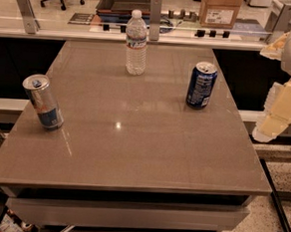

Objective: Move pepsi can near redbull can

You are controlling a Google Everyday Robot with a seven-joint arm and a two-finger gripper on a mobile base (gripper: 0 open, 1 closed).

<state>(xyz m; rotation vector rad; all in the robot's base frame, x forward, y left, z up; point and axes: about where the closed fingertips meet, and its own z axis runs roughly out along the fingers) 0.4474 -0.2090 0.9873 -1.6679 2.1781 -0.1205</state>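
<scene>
The pepsi can [201, 85], dark blue with white markings and a silver top, stands upright on the right side of the brown table [133, 152]. The redbull can [43, 102], slim with a silver upper body and blue lower part, stands near the table's left edge and looks tilted in this view. The two cans are far apart, across the width of the table. My gripper [264, 132] is at the end of the cream-coloured arm at the right edge of the view, off the table and to the right of the pepsi can. It holds nothing that I can see.
A clear water bottle [136, 42] stands upright at the back middle of the table. Behind the table runs a counter with a glass divider, a cardboard box [221, 9] and a tray. A black cart leg [278, 207] stands on the floor at the right.
</scene>
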